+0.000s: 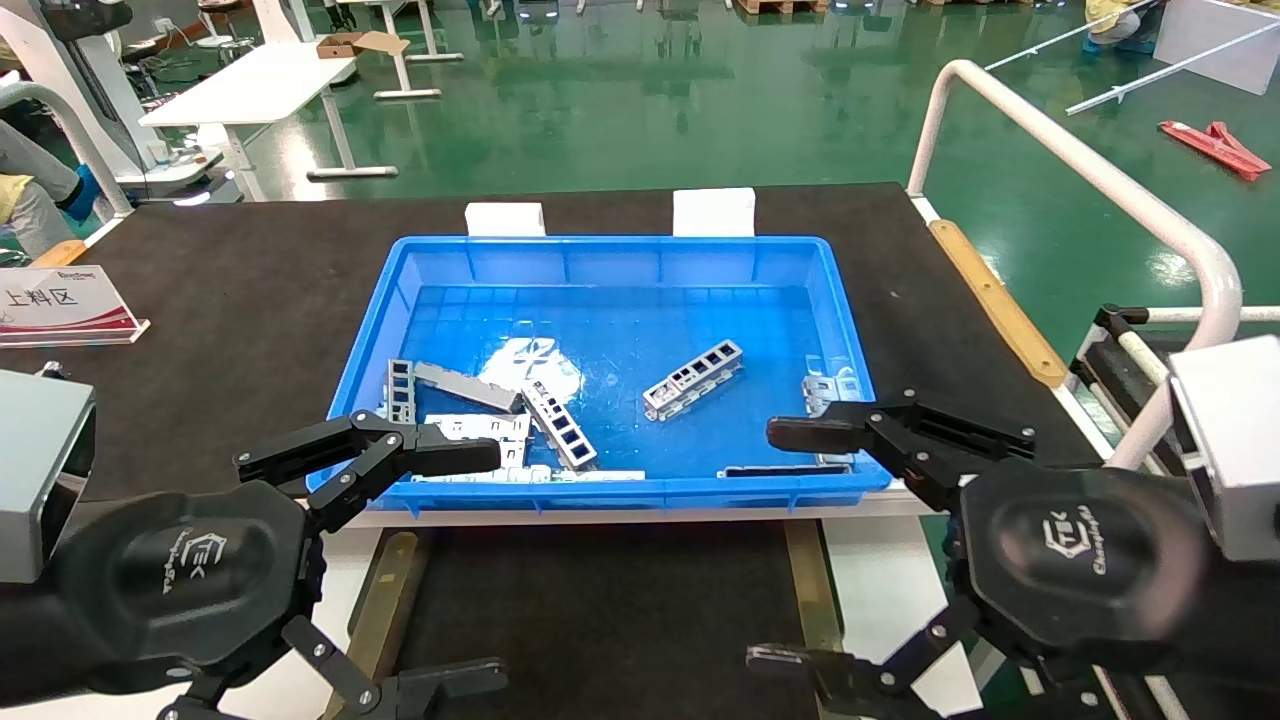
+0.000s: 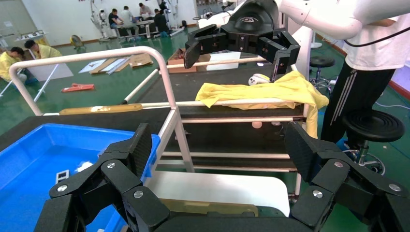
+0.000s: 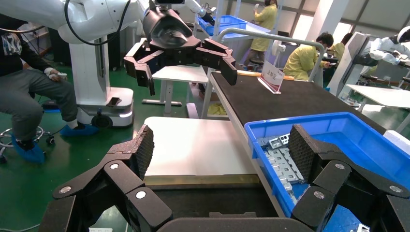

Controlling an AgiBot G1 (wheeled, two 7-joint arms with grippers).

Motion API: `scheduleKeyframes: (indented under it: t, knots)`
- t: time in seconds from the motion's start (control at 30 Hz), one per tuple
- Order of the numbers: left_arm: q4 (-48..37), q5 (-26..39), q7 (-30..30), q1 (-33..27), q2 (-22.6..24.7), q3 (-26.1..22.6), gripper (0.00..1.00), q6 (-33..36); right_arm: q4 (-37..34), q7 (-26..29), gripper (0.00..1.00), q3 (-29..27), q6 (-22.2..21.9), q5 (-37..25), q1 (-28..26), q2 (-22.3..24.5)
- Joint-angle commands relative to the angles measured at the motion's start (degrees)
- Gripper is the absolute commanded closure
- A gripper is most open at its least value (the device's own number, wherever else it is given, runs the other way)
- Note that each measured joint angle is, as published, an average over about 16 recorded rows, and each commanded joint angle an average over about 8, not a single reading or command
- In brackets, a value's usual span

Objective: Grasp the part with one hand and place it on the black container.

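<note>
Head view: left gripper (image 1: pixel 470 565) hovers with jaws spread at the blue bin's (image 1: pixel 610 492) near-left corner; a part (image 1: pixel 694 379) lies mid-bin; the black container (image 1: pixel 600 610) sits below the worktop's near edge; right gripper (image 1: pixel 790 545) likewise gapes, near-right corner.

Right gripper (image 3: pixel 220 159): fingers spread wide apart, holding nothing, one finger over the near corner of the blue bin (image 3: pixel 338 126). Silver-grey parts (image 3: pixel 280 162) lie heaped inside the near-left corner. Left gripper (image 3: pixel 186 60): beyond the bin, fingers likewise spread, empty.
</note>
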State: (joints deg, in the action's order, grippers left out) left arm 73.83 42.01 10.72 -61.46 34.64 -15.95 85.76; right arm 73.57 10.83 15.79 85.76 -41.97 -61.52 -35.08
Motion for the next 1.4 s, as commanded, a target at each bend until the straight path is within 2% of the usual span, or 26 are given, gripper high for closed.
scheduleKeyframes:
  t: [0.03, 1.4]
  knots:
    - [0.00, 0.00, 0.00, 0.00, 0.00, 0.00, 0.00, 0.00, 0.00, 0.00, 0.00, 0.00, 0.00, 0.00, 0.00, 0.00]
    - [0.00, -0.01, 0.00, 0.00, -0.01, -0.01, 0.00, -0.01, -0.01, -0.09, 0.00, 0.23, -0.02, 0.11, -0.03, 0.07]
